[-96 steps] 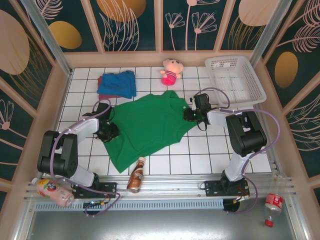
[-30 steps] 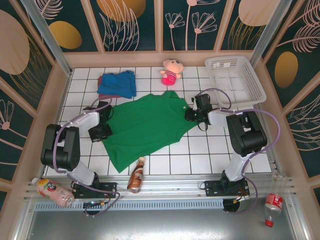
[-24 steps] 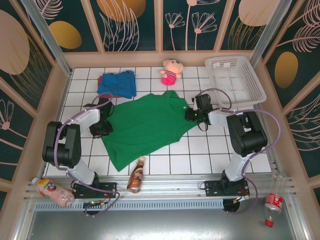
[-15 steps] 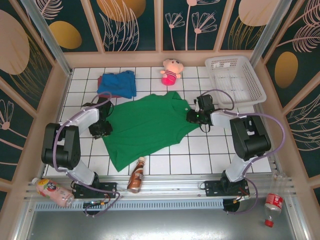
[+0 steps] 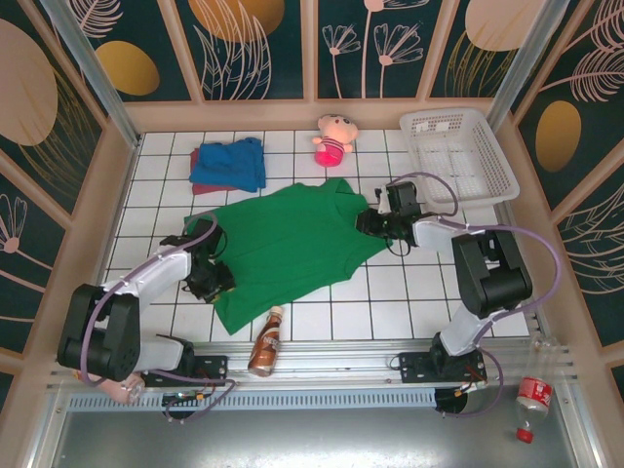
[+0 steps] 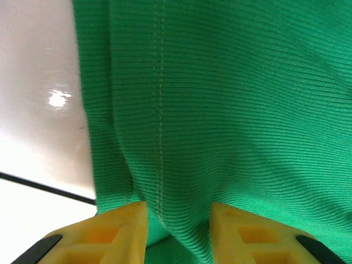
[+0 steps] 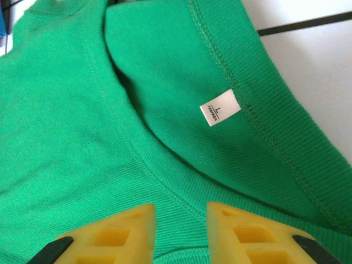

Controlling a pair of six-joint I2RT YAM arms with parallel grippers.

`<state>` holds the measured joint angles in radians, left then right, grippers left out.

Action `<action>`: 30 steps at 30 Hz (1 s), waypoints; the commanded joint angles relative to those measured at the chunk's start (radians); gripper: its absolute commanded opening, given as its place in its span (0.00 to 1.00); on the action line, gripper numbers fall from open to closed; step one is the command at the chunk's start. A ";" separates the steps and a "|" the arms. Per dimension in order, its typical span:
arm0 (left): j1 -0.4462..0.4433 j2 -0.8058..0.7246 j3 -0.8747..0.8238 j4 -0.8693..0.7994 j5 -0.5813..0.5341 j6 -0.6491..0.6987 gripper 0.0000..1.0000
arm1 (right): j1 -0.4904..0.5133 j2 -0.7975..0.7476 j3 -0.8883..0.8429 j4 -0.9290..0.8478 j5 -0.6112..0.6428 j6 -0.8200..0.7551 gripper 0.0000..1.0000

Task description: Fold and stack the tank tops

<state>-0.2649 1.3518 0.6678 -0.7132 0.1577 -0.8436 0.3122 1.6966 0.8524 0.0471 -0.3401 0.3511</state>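
Observation:
The green tank top (image 5: pixel 288 244) lies spread flat across the middle of the tiled table. My left gripper (image 5: pixel 213 281) sits on its near-left edge. In the left wrist view it (image 6: pixel 179 212) is open, with a raised fold of the green cloth (image 6: pixel 220 99) between its yellow fingers. My right gripper (image 5: pixel 366 222) is at the top's neckline, on its right. It (image 7: pixel 180 214) is open astride the ribbed neck hem, just below the small white label (image 7: pixel 220 107). The bright blue tank top (image 5: pixel 234 161) lies folded at the back left on the maroon one (image 5: pixel 198 156).
A pink plush doll (image 5: pixel 333 138) sits at the back centre and a white basket (image 5: pixel 456 156) at the back right. A brown bottle (image 5: pixel 265 341) lies at the near edge by the green top's hem. Another bottle (image 5: pixel 531 395) lies beyond the near-right rail.
My left gripper opened and slid toward the near side along the green top's left edge, uncovering its left corner. My right gripper stayed at the neckline, shifting only slightly.

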 commanded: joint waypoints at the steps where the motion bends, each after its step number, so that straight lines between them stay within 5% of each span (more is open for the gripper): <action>1: -0.002 0.039 -0.030 0.096 0.028 -0.037 0.35 | 0.001 0.057 -0.004 0.010 0.003 0.014 0.31; 5: -0.003 0.049 -0.025 0.056 -0.067 -0.022 0.32 | -0.013 0.065 -0.031 -0.022 0.055 0.023 0.30; 10: -0.002 0.085 0.058 -0.077 -0.229 0.042 0.17 | -0.033 0.043 -0.065 -0.042 0.083 0.027 0.29; 19: -0.002 0.133 0.168 -0.211 -0.333 0.115 0.19 | -0.046 0.028 -0.104 -0.057 0.098 0.030 0.29; 30: -0.011 0.165 0.262 -0.178 -0.205 0.112 0.34 | -0.073 -0.118 -0.113 -0.084 0.062 0.048 0.34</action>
<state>-0.2691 1.5433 0.8753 -0.8509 -0.0834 -0.7322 0.2573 1.6382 0.7429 0.0376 -0.3031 0.3851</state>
